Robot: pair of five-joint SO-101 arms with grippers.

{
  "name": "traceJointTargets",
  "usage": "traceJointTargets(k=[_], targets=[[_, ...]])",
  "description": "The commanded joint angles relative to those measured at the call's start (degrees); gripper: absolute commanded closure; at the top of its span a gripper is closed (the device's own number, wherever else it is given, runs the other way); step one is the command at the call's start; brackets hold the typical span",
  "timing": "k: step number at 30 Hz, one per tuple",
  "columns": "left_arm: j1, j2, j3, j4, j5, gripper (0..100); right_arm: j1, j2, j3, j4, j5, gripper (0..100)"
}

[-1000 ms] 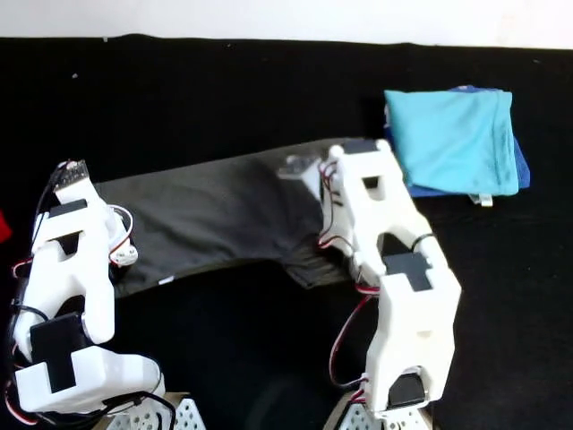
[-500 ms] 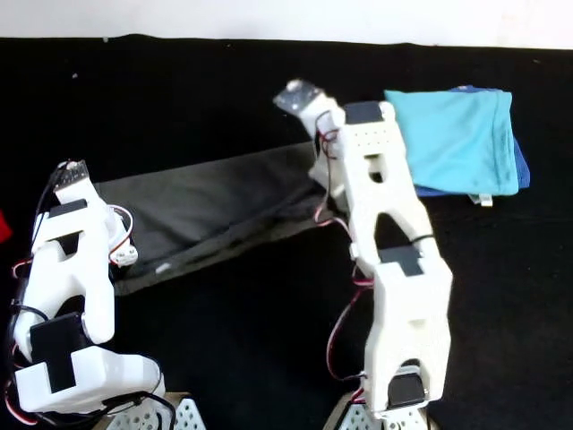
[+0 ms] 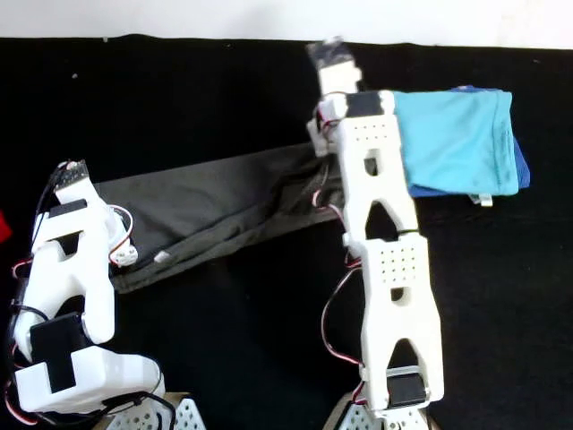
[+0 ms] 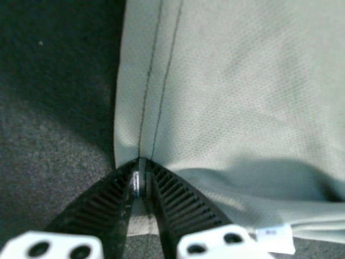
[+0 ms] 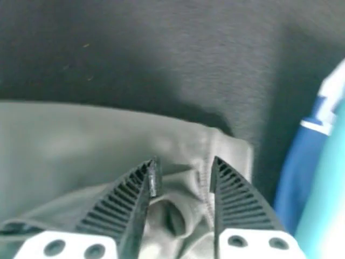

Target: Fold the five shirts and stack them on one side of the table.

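A grey shirt point(image 3: 206, 206) lies stretched across the black table, folded lengthwise into a narrow band. My left gripper point(image 3: 70, 172) is at its left end, shut on the stitched hem point(image 4: 141, 175) of the grey shirt point(image 4: 242, 97). My right arm reaches far over the shirt's right end. Its gripper point(image 3: 333, 63) stands open above the bunched edge of the grey shirt point(image 5: 81, 140), with fingers apart point(image 5: 183, 167). A folded cyan shirt point(image 3: 452, 134) sits on a folded blue shirt point(image 3: 522, 166) at the back right.
The blue shirt point(image 5: 302, 162) of the stack lies close beside the right gripper. A small red thing point(image 3: 4, 228) peeks in at the table's left edge. The table's black cloth point(image 3: 206, 90) runs bare along the back left and the front middle.
The right arm has swung from the shirt's near edge toward the back of the table, carrying the hanging flap over; the shirt is now a narrower band. The left arm has not moved.
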Motion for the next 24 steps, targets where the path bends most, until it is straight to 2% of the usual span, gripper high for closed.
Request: traceJointTargets(k=[1, 8, 11, 14, 18, 22, 24], targets=[[-0.7, -0.2, -0.1, -1.1, 0.5, 99, 1.7, -0.4, -6.1, 3.5, -1.6, 84.3], [-0.7, -0.2, -0.2, -1.1, 0.5, 99, 1.6, -1.6, -16.9, 18.2, -1.3, 85.3], [-0.7, -0.2, -0.2, -1.1, 0.5, 99, 2.2, -1.7, -18.7, 18.2, -1.3, 97.8], [-0.7, -0.2, -0.2, -1.1, 0.5, 99, 2.4, -3.6, -17.2, 18.2, -0.2, 98.5], [-0.7, -0.2, -0.2, -1.1, 0.5, 99, 1.5, -10.2, -5.2, 18.2, 0.1, 99.3], [-0.7, -0.2, -0.2, -1.1, 0.5, 99, -0.6, -15.1, 10.6, 17.6, 3.6, 99.3], [-0.7, -0.2, -0.2, -1.1, 0.5, 99, -0.7, -14.8, 14.4, 14.5, 4.2, 99.3]])
